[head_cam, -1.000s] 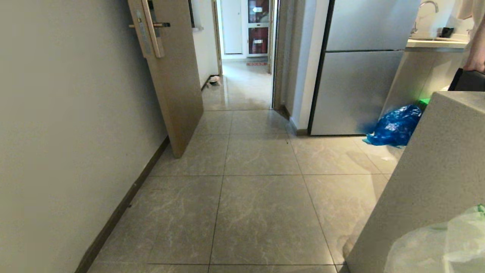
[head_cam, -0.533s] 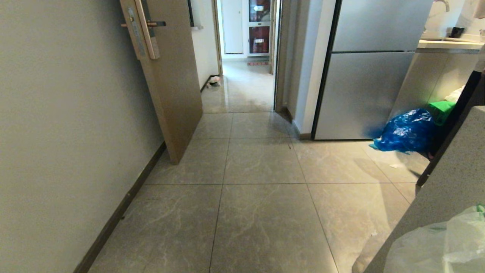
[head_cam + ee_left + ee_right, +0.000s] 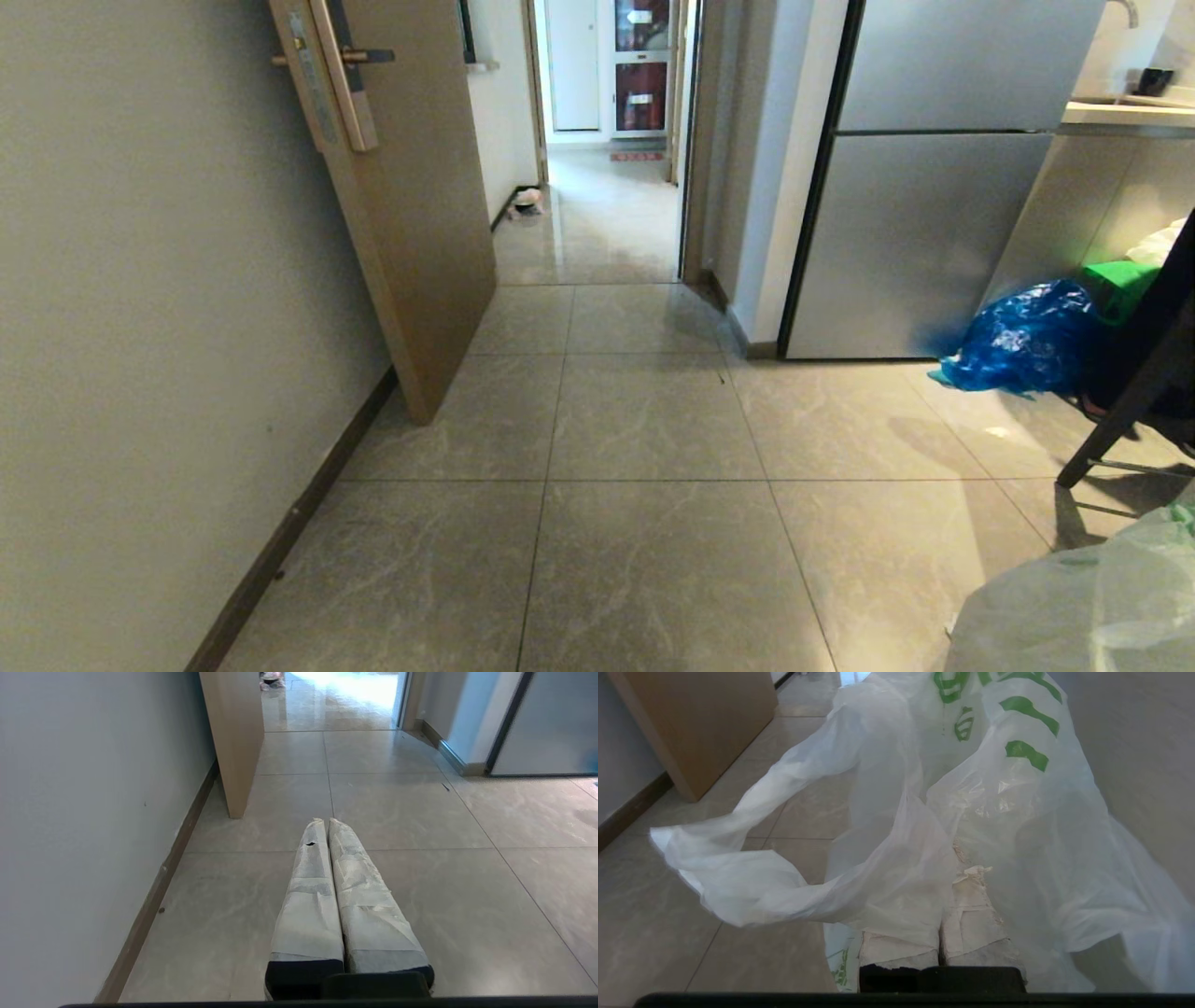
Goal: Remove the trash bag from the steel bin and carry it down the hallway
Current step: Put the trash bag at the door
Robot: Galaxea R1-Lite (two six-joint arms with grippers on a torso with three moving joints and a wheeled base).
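Note:
The trash bag (image 3: 994, 802), thin translucent white plastic with green print, billows over my right gripper (image 3: 952, 858), whose taped fingers (image 3: 971, 914) are shut on it. The fingertips are hidden under the plastic. A part of the bag (image 3: 1102, 607) shows in the head view's lower right corner. My left gripper (image 3: 325, 823) is shut with nothing in it and points level over the grey floor tiles. The hallway (image 3: 597, 224) opens through the doorway ahead. The steel bin is out of view. Neither arm shows in the head view.
An open wooden door (image 3: 411, 205) juts from the left wall (image 3: 140, 327). A steel fridge (image 3: 915, 233) stands right of the doorway, with a blue bag (image 3: 1018, 341) and a green thing (image 3: 1116, 280) beside it. A black chair leg (image 3: 1120, 411) stands at the right.
The whole head view has shifted: the camera has moved. The stone counter and a person's arm at the right have left the picture, and the black chair leg now shows. The bag stays held.

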